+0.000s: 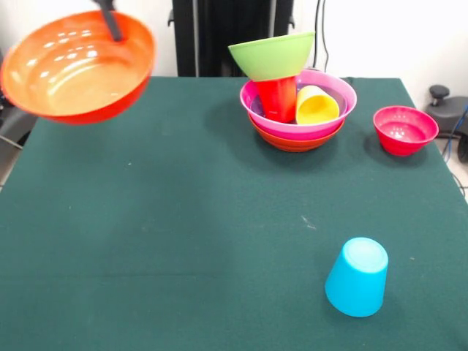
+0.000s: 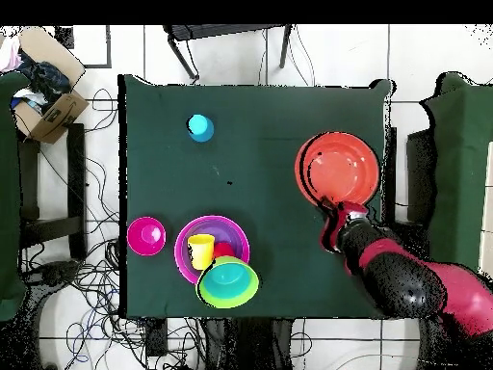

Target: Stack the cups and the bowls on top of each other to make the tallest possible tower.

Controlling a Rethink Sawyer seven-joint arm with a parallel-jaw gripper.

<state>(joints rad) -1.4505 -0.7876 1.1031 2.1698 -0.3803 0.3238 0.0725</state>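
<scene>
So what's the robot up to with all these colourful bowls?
It is building a tower. The gripper holds a large orange bowl by its rim, lifted above the table's edge. The tower so far is an orange bowl, then a magenta one, with a red cup and yellow cup inside and a lime green bowl perched on the red cup. A small crimson bowl and an upturned light blue cup wait aside.

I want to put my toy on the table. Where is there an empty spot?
The biggest bare patch is the middle of the green table, between the upside-down light blue cup and the tower. The near left corner is free too. It is crowded at the far side, where the tower and the small crimson bowl sit. The gripper holds a large orange bowl in the air.
</scene>
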